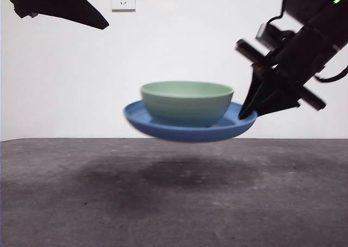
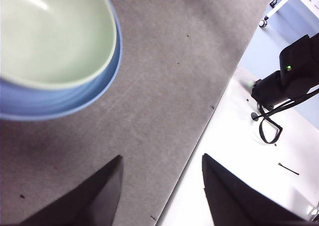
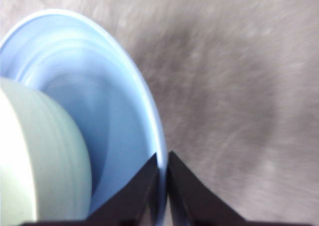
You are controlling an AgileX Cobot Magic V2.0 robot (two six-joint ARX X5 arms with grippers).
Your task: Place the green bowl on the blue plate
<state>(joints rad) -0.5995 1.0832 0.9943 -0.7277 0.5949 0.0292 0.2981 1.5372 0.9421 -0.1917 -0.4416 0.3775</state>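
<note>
The right gripper (image 1: pixel 248 112) was clamped on the rim of the blue plate (image 1: pixel 163 128), holding it above the grey table (image 1: pixel 174 203). The green bowl (image 1: pixel 186 103) sat in the plate beside its jaws. The left gripper (image 2: pixel 162 186) hung open and empty, away from both.

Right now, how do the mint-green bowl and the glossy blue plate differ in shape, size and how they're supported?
The pale mint-green ridged bowl is deep and narrow; the glossy blue round plate is shallow and wider, its rim reaching past the bowl all round. The bowl rests inside the plate; the plate hangs above the table, its rim pinched by the right claw. The left claw is open, apart from both. Both are round and plain-coloured.
</note>
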